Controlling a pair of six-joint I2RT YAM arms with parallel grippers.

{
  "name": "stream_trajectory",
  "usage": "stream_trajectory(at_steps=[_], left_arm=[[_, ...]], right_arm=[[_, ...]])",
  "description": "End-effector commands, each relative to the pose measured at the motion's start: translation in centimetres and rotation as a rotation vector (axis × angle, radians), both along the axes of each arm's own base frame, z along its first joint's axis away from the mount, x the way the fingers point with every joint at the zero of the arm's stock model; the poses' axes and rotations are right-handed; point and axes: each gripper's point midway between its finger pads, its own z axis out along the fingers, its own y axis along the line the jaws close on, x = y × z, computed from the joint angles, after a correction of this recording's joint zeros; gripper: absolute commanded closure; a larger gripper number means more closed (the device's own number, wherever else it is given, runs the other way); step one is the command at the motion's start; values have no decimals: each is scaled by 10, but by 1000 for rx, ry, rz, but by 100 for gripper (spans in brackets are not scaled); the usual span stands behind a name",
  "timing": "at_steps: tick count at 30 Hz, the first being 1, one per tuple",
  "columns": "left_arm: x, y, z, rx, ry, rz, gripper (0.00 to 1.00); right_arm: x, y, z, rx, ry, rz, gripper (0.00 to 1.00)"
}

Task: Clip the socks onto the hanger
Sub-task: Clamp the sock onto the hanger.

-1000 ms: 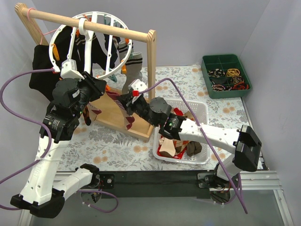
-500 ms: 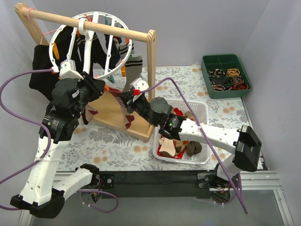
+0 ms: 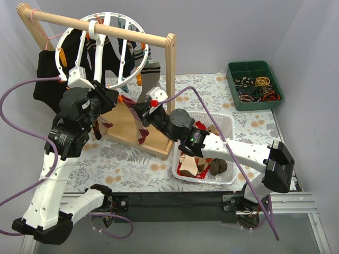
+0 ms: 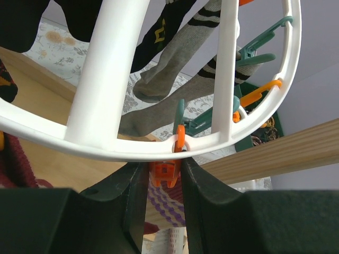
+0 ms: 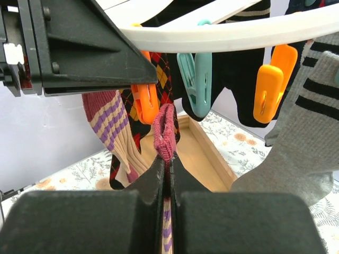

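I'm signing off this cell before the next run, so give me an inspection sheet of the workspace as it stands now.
Surface: floral tablecloth, lying flat.
Job's things: hanger hangs from the wooden rail stand; grey striped socks already clipped; maroon sock held just under an orange clothespin; spare socks in the white basket.
Clutter: green tray of bands, far right; black garment at the stand's left end.
Grippers: left claw shut on the orange clothespin; right claw shut on the maroon sock's cuff.
Cables: purple cables loop free from both wrists.
Surroundings: plain walls; nothing else seen.
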Motion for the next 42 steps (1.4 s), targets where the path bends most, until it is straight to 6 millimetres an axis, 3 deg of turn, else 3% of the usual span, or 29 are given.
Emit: stream_trajectory(at_steps=[1, 6, 18, 42], left_arm=[[-1, 8, 20, -12, -46, 40, 100], [-3, 12, 30, -23, -72, 55, 100], [1, 9, 22, -27, -49, 54, 100], [-3, 10, 40, -79, -106, 60, 100]], right_arm=[[-5, 0, 39, 107, -48, 5, 99], [-5, 1, 35, 100, -40, 2, 99], [-5, 2, 36, 106, -40, 2, 99], [-4, 1, 20, 91, -13, -13, 99]])
